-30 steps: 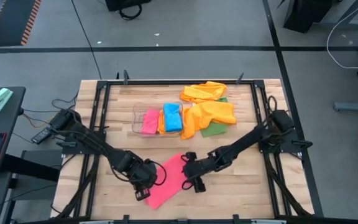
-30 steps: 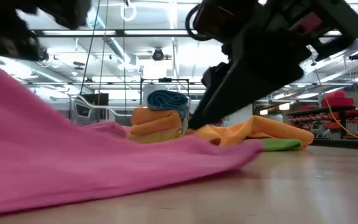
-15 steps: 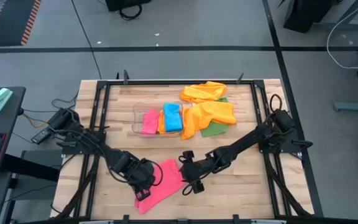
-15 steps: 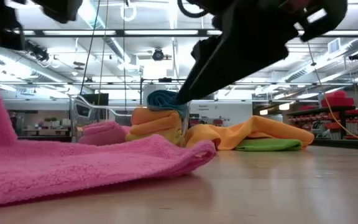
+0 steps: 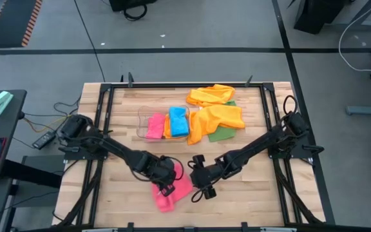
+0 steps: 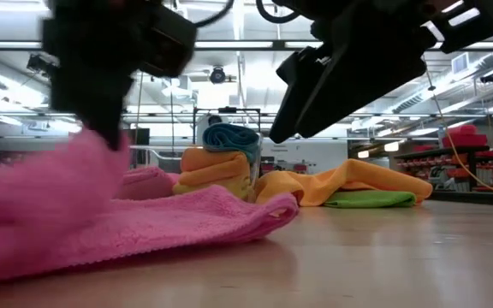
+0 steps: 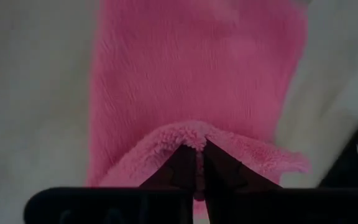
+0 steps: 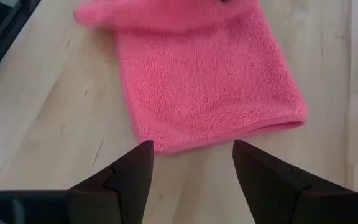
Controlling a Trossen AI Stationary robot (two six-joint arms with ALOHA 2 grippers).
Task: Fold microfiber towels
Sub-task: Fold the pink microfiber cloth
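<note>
- Left end effector (image 5: 167, 187) pinched shut on pink towel (image 5: 172, 193) edge, directly over the towel.
- Right end effector (image 5: 201, 187) jaws apart, empty, just beside the towel, opposite the left arm.
- Towel's long axis points toward the bin (image 5: 142, 122).

pink towel (image 6: 101, 231): cut off at low view's edge | green towel (image 5: 223, 133): mostly under orange towel (image 5: 214, 119)
</note>
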